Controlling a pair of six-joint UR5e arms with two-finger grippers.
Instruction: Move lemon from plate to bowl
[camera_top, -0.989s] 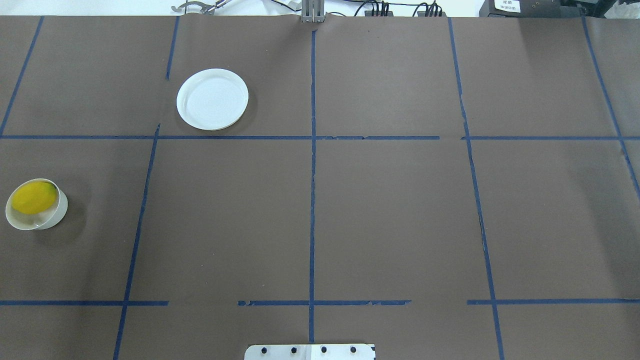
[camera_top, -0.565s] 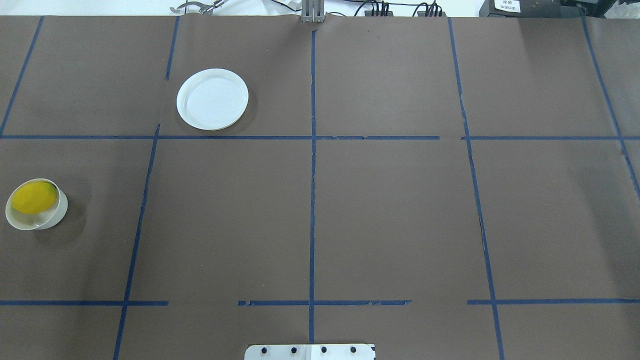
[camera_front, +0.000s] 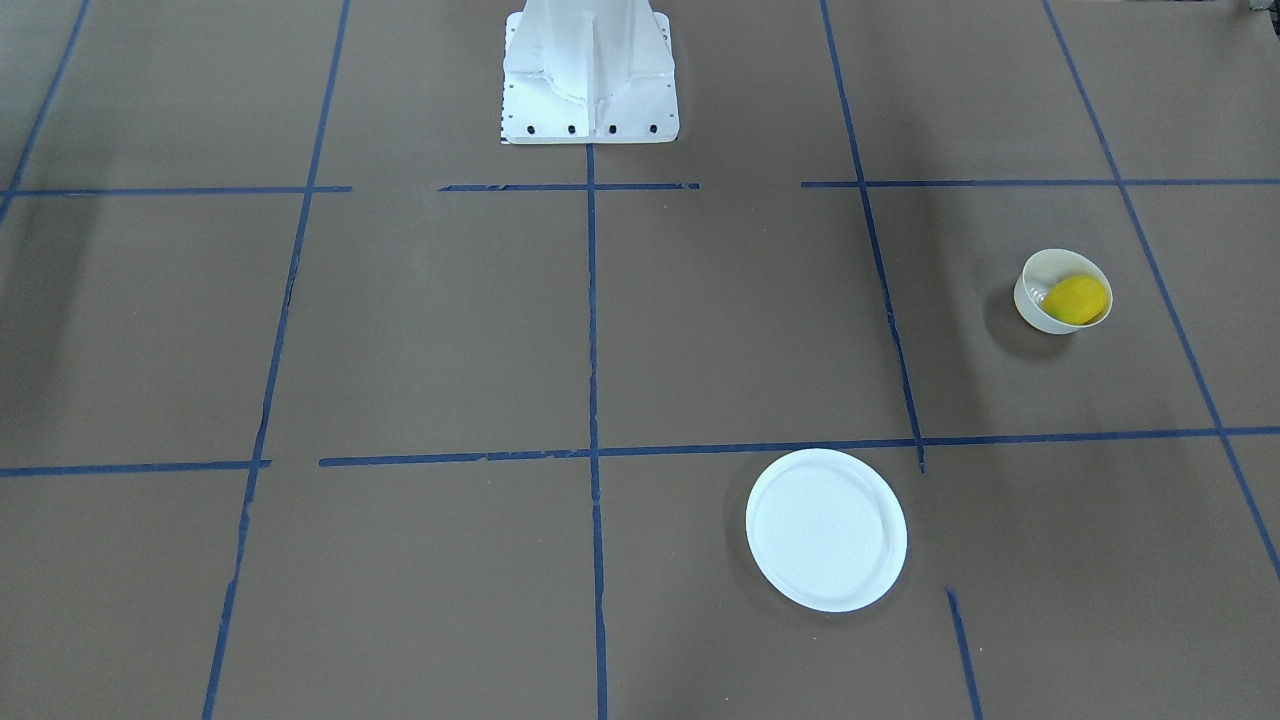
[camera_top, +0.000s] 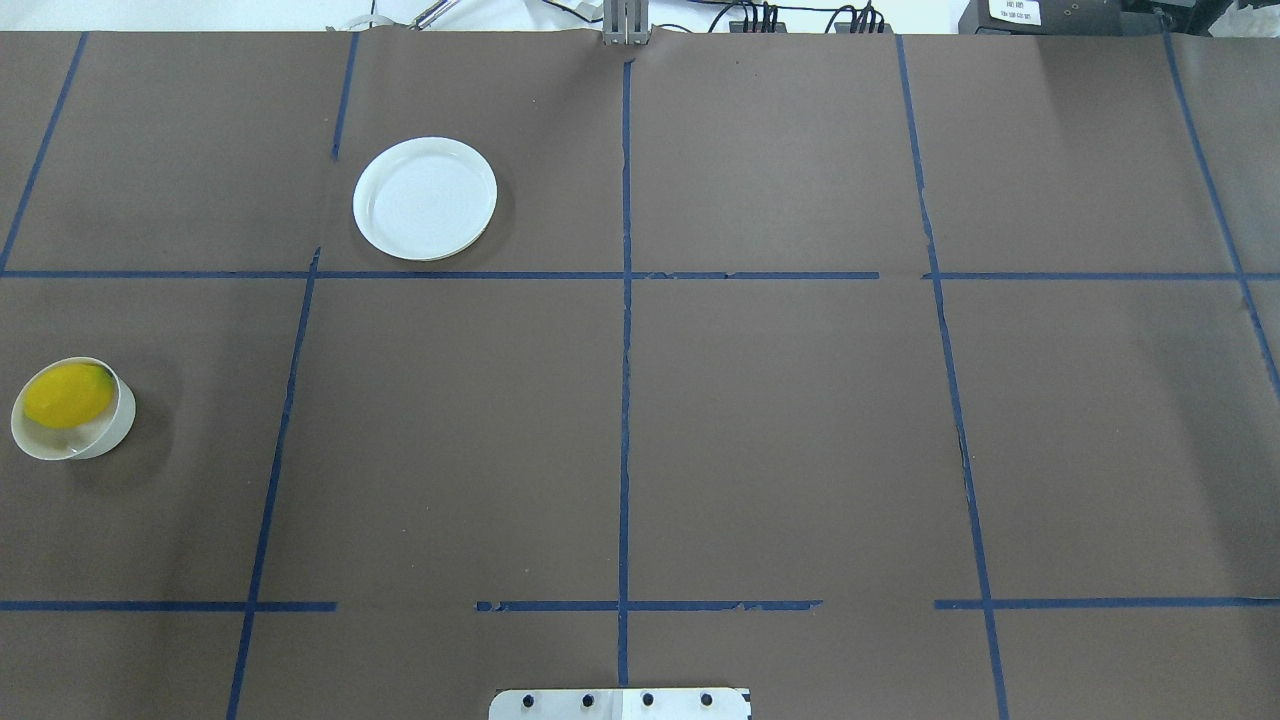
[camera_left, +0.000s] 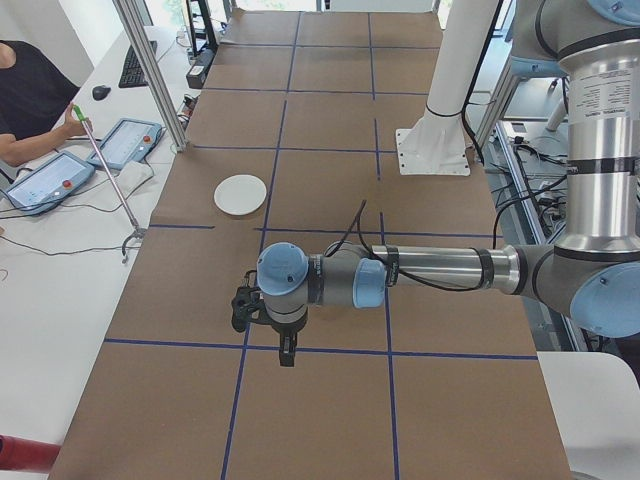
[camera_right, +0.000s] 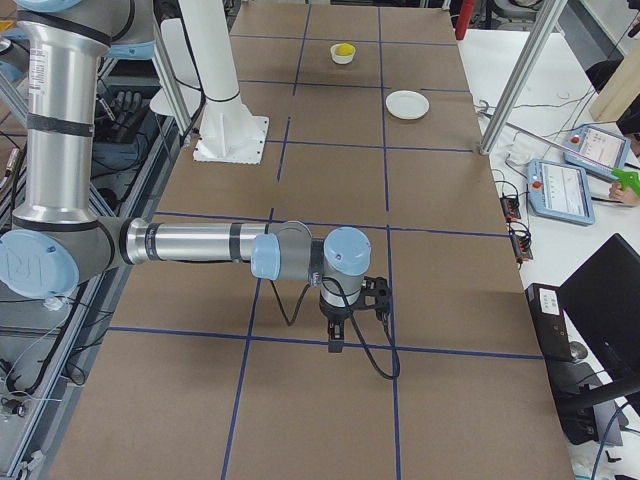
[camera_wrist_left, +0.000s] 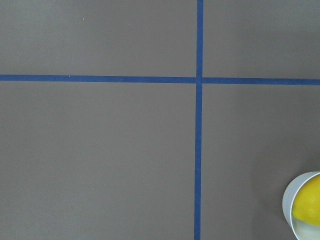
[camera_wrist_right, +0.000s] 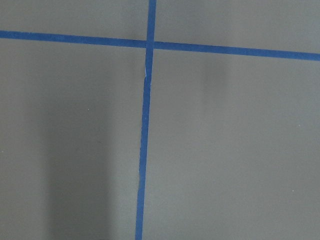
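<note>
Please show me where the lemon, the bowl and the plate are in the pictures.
lemon (camera_top: 67, 396), overhead exterior view, middle of its yellow skin.
bowl (camera_top: 125, 416), overhead exterior view, its outer wall.
plate (camera_top: 425, 198), overhead exterior view, its bare middle.

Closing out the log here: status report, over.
Left gripper and right gripper away from the bowl, open or shut unreadable. Lemon in bowl, off the plate. Nothing seen in the way.

lemon (camera_top: 67, 395) in bowl (camera_top: 122, 420) — plate (camera_top: 425, 198) apart

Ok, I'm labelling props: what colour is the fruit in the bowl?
Bright yellow; the lemon shows best in the overhead exterior view.
</note>
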